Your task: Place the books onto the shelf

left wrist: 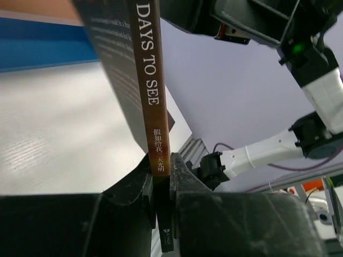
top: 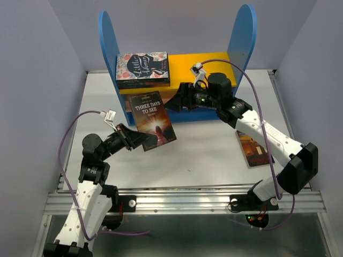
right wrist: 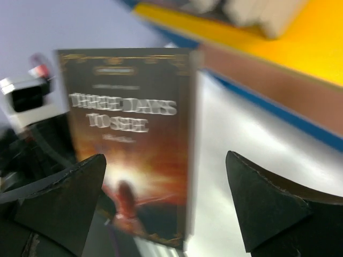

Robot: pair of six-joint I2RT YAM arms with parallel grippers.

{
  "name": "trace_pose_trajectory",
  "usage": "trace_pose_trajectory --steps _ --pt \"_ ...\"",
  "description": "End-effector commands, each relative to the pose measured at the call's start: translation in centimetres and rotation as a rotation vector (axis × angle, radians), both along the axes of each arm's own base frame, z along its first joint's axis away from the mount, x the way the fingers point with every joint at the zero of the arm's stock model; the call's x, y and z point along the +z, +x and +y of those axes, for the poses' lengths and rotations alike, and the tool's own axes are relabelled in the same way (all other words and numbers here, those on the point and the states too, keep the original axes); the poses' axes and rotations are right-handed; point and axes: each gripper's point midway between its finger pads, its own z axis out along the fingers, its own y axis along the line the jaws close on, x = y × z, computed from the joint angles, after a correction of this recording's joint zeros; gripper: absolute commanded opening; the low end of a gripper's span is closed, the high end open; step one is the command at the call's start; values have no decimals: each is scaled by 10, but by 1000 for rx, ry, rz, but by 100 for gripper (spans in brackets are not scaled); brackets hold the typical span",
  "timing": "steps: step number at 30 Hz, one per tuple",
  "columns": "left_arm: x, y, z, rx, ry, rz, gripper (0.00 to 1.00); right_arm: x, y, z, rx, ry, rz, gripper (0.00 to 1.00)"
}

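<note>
Now the left end effector [top: 146, 142] is clamping the brown book [top: 153, 120] by its bottom, above the counter [top: 214, 155] before the shelf [top: 109, 43]. The right end effector [top: 174, 101] is gaping beside it; its arm is partly covering another book [top: 252, 151].

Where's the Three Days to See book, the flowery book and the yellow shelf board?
Three Days to See book [top: 153, 120], top view, cover middle.
flowery book [top: 142, 68], top view, cover middle.
yellow shelf board [top: 179, 67], top view, bare patch.

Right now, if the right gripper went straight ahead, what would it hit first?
Most likely the brown book that the left gripper holds; it sits straight ahead of the open right gripper, though depth is unclear.
</note>
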Motion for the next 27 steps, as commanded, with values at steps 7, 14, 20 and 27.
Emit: trace_pose_trajectory --steps 7,14,20,27 --pt "157 -31 13 87 -93 -423 0 35 30 -136 -715 -115 -190 100" --pt "236 -9 23 196 -152 -497 0 48 14 -177 -843 -115 -239 100" --pt "279 52 4 290 -236 -416 0 47 16 -172 -820 -135 -241 100" --pt "288 110 -11 492 -312 -263 0 50 13 -177 -837 -131 -250 100"
